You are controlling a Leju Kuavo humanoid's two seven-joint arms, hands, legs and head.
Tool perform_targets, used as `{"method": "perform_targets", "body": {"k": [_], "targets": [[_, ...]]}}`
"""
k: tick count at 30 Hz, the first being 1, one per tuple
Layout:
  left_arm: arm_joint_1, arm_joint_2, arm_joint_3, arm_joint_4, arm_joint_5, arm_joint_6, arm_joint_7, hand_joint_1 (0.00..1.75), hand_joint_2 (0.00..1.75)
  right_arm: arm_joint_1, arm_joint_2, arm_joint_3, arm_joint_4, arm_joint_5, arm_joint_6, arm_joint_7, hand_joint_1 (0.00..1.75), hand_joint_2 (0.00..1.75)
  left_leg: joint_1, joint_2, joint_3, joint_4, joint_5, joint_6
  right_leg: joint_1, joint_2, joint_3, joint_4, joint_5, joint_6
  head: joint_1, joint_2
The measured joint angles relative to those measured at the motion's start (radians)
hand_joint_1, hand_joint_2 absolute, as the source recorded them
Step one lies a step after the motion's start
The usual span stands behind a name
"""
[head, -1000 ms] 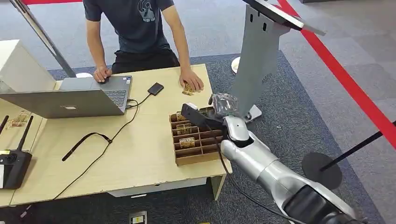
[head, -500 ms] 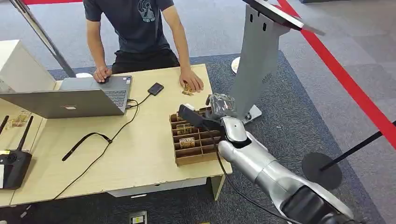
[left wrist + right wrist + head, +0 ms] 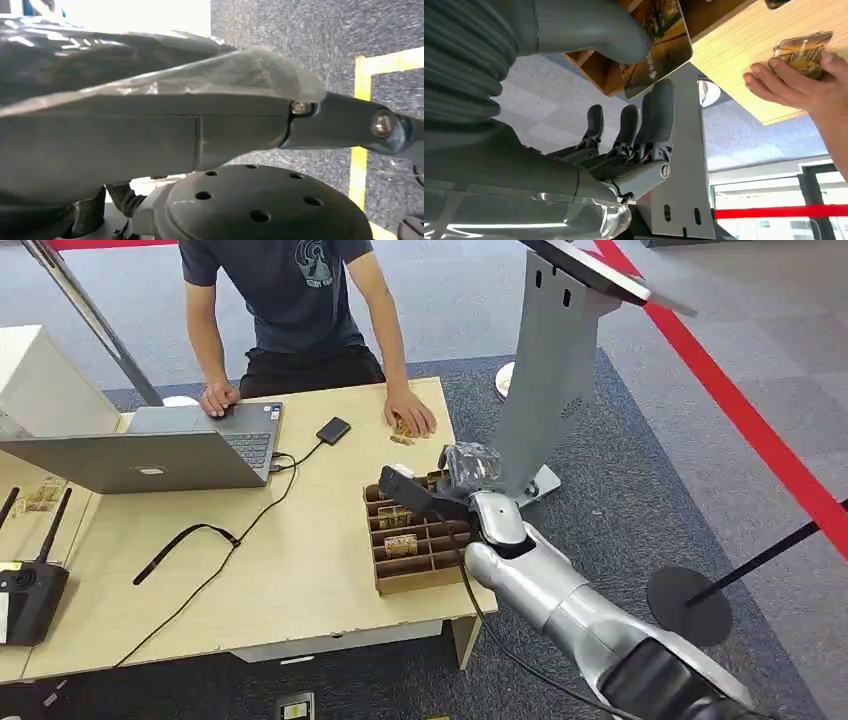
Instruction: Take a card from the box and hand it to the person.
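Card (image 3: pixel 655 47) pinched betw. right hand (image 3: pixel 624 100) thumb & fingers, over box (image 3: pixel 420 540); person's hand (image 3: pixel 410 415) lies beyond box's far end, nearer right arm.

The right hand (image 3: pixel 425 495) covers the far cells of the box (image 3: pixel 418 540) — their contents can't be told. Beside the thumb (image 3: pixel 589 25), the card (image 3: pixel 659 45) runs off the wrist picture's edge, its print too small to read.

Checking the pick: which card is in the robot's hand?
The card pinched by the right hand above the box; the others sit in compartments, under the person's hand or at the table's far left.
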Motion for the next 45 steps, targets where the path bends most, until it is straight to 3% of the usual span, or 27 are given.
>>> {"method": "perform_targets", "body": {"k": [7, 22, 30, 31, 32, 33, 45], "targets": [[-0.002, -0.002, 0.002, 0.0, -0.001, 0.003, 0.0, 0.0, 1.75, 0.0, 0.007, 0.0, 0.006, 0.001, 0.0, -0.002, 0.94, 1.75, 0.0, 0.0, 0.0, 0.0, 0.0, 0.0, 0.0, 0.0, 0.0, 0.0, 0.0, 0.0, 0.0, 0.0], [-0.002, -0.011, 0.017, 0.0, -0.014, 0.015, 0.0, 0.0, 1.75, 0.0, 0.01, -0.011, 0.017, 0.0, -0.006, -0.009, 1.08, 1.75, 0.0, 0.0, 0.001, 0.0, 0.0, 0.0, 0.0, 0.0, 0.001, 0.0, 0.0, 0.0, 0.0, 0.0], [-0.002, -0.011, 0.024, 0.0, -0.021, 0.006, 0.002, 0.0, 1.75, -0.001, 0.01, -0.017, 0.02, 0.003, -0.021, -0.014, 1.36, 1.75, 0.0, 0.0, 0.001, 0.0, 0.0, 0.0, 0.0, 0.0, 0.001, 0.0, 0.0, 0.0, 0.0, 0.0], [-0.002, -0.011, 0.024, 0.0, -0.023, 0.006, 0.002, 0.0, 1.75, -0.001, 0.01, -0.017, 0.02, 0.003, -0.024, -0.016, 1.48, 1.75, 0.0, 0.0, 0.001, 0.0, 0.0, 0.0, 0.0, 0.0, 0.001, 0.0, 0.0, 0.0, 0.0, 0.0], [-0.002, -0.011, 0.024, 0.0, -0.026, 0.006, 0.002, 0.0, 1.75, -0.001, 0.01, -0.017, 0.02, 0.005, -0.028, -0.019, 1.71, 1.75, 0.0, 0.0, 0.001, 0.0, 0.0, 0.0, 0.0, 0.0, 0.001, 0.0, 0.0, 0.0, 0.0, 0.0], [-0.002, -0.011, 0.025, 0.0, -0.029, 0.006, 0.0, 0.0, 1.75, -0.001, 0.01, -0.017, 0.02, 0.008, -0.034, -0.024, 1.75, 1.75, 0.0, 0.0, 0.001, 0.0, 0.0, 0.0, 0.0, 0.0, 0.001, 0.0, 0.0, 0.0, 0.0, 0.0], [-0.007, -0.012, 0.034, 0.0, -0.049, 0.005, -0.008, 0.0, 1.75, 0.009, -0.002, -0.023, -0.032, 0.019, -0.11, -0.099, 1.75, 1.75, 0.0, 0.0, 0.002, 0.0, 0.0, 0.0, 0.0, 0.0, 0.002, 0.0, 0.0, 0.0, 0.0, 0.0]]}}
